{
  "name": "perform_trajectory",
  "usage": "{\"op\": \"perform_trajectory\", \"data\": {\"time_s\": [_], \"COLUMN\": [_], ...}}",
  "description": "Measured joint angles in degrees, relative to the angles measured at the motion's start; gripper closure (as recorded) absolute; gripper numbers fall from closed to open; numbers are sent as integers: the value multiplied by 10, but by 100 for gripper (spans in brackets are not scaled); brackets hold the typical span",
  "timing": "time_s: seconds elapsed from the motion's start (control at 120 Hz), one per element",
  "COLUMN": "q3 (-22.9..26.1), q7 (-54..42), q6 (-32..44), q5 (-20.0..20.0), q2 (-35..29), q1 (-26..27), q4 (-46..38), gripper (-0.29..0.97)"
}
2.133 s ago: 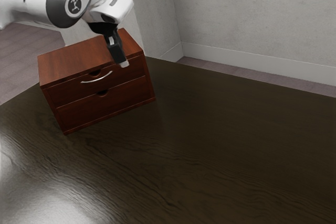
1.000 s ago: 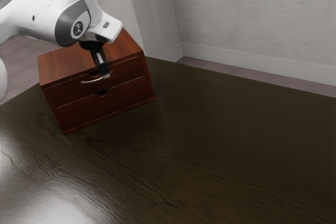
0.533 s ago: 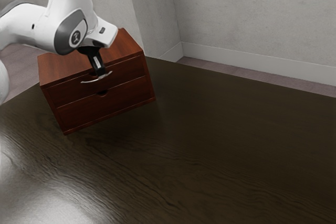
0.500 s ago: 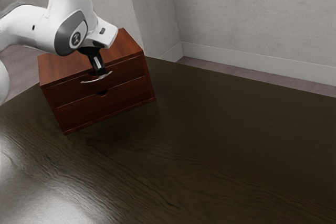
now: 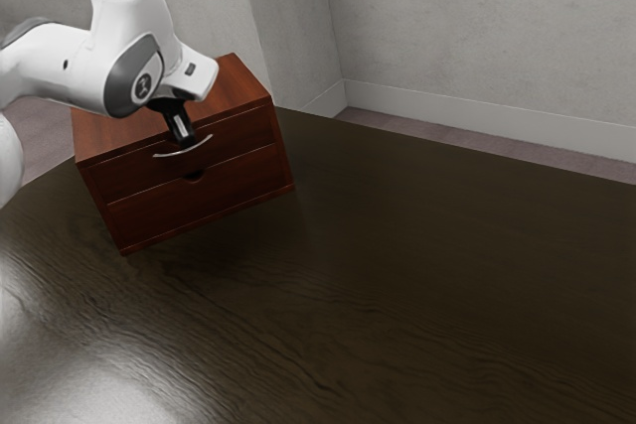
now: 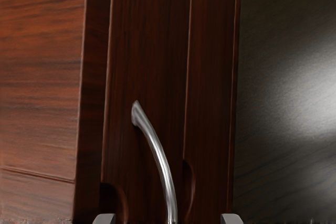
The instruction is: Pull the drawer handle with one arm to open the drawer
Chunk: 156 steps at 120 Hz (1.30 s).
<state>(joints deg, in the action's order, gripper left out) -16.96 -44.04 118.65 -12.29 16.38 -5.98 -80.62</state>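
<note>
Dark wood-grain table (image 5: 417,285) — glossy top, pale reflection carried at exterior view's lower left. Reddish-brown two-drawer cabinet (image 5: 199,191) seated directly on it — placed toward exterior view's left, near far edge, turned at angle to it.

1. I take this for a plain furnished room, such as in a home or an office.
2. A reddish wooden two-drawer chest (image 5: 214,191) stands on a dark wood-grain table (image 5: 417,285), both household-style furniture.
3. Behind the chest rise grey plastered walls (image 5: 477,17) with a white skirting board (image 5: 497,118).
4. Past the chest, beyond the table's edge, I see dull purplish floor (image 5: 596,164).
</note>
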Motion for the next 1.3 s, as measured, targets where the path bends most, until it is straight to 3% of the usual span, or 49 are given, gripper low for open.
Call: {"op": "perform_trajectory", "data": {"time_s": [0.583,0.958,1.3], "q3": [0,0,0], "q7": [-14,-22,-24], "q6": [6,25,38], "q5": [5,9,14], "q2": [19,16,15], "q1": [-9,-10,-10], "q4": [3,-16,-31], "gripper": [54,67,71]}}
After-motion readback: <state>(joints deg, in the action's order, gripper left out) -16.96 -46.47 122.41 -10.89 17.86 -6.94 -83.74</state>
